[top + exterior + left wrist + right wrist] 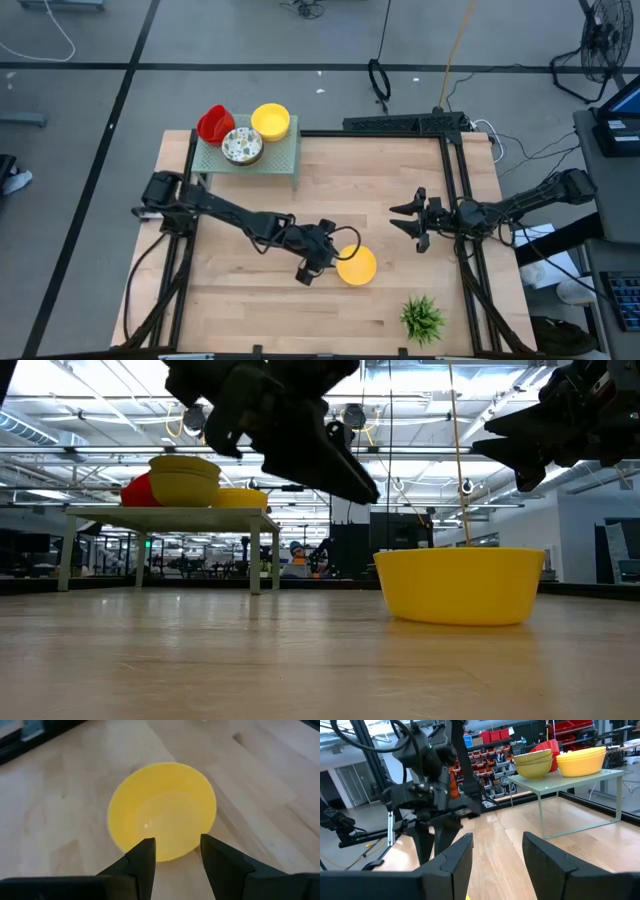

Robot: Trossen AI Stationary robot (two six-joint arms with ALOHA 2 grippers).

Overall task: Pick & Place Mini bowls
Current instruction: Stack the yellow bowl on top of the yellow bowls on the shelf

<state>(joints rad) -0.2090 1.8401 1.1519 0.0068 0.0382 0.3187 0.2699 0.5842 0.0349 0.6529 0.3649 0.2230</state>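
Currently: wooden table (pixel 250 310) w/ small green stand (pixel 282 156) at far-left edge, holding red bowl (pixel 214 124), speckled bowl (pixel 242 146), yellow bowl stack (pixel 270 121). Left gripper (pixel 322 259) mid-table, jaws open, empty, just beside lone yellow bowl (pixel 356 266). Right gripper (pixel 414 222) hovering near right edge, open, empty. Small green plant (pixel 422 318) at near edge.

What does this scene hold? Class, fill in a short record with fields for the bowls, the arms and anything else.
table bowl: one yellow bowl upright on the table
shelf bowls: red stack, patterned stack, yellow stack on the shelf
left pincer: open, above the table beside the yellow bowl, holding nothing
right pincer: open, waiting at the right, holding nothing
other: green plant at the near edge
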